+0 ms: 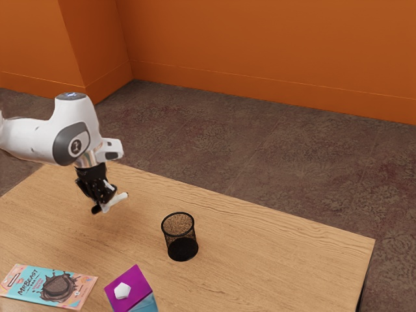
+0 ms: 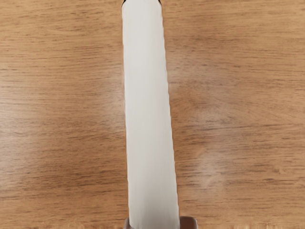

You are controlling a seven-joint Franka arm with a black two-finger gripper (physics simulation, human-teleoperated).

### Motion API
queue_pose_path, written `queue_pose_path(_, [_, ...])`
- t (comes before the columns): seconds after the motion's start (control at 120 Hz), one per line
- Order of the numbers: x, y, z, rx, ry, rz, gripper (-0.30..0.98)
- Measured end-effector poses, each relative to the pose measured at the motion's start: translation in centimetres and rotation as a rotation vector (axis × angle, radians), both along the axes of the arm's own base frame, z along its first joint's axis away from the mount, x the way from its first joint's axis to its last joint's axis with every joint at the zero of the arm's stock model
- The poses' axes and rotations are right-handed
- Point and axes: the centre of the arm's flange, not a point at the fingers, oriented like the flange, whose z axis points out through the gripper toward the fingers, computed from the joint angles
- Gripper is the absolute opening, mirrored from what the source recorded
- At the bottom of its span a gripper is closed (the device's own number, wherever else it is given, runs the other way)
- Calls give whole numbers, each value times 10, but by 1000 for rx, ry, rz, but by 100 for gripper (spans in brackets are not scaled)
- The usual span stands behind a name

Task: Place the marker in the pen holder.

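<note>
My gripper (image 1: 105,199) is above the table at the exterior view's left, shut on the marker (image 1: 119,198). The marker is white with a black end and lies crosswise, slightly tilted, in its grip. In the wrist view the marker (image 2: 148,114) runs as a long white bar, and the gripper (image 2: 155,223) has a fingertip on either side of it at the lower edge. The pen holder (image 1: 182,249), a round black mesh cup, stands upright and apart from the hand, toward the exterior view's right.
The wooden table (image 1: 279,260) lies below. A chocolate bar in a teal and pink wrapper (image 1: 49,286) is at the exterior view's lower left, and a purple and blue box (image 1: 136,292) stands near the pen holder. An orange wall rises beyond the floor.
</note>
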Motion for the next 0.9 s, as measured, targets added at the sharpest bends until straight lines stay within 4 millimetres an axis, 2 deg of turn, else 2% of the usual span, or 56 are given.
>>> queue_pose_path(0.075, [-5,-2,44,-3,-16,-21,-10])
queue_pose_path(0.133, [2,-5,79,27,-2,-49,-10])
queue_pose_path(0.183, [13,-25,106,65,27,-101,-10])
queue_pose_path(0.225, [24,-47,115,104,77,-149,-10])
queue_pose_path(0.35, [72,-112,105,227,256,-252,-10])
queue_pose_path(0.425, [89,-146,89,269,351,-299,-9])
queue_pose_path(0.517, [100,-160,63,295,453,-315,-9])
queue_pose_path(0.667, [100,-163,46,299,549,-324,-7])
queue_pose_path(0.767, [103,-175,57,293,548,-347,-6])
queue_pose_path(0.817, [104,-191,65,285,535,-377,-6])
queue_pose_path(0.9, [105,-220,67,272,528,-431,-7])
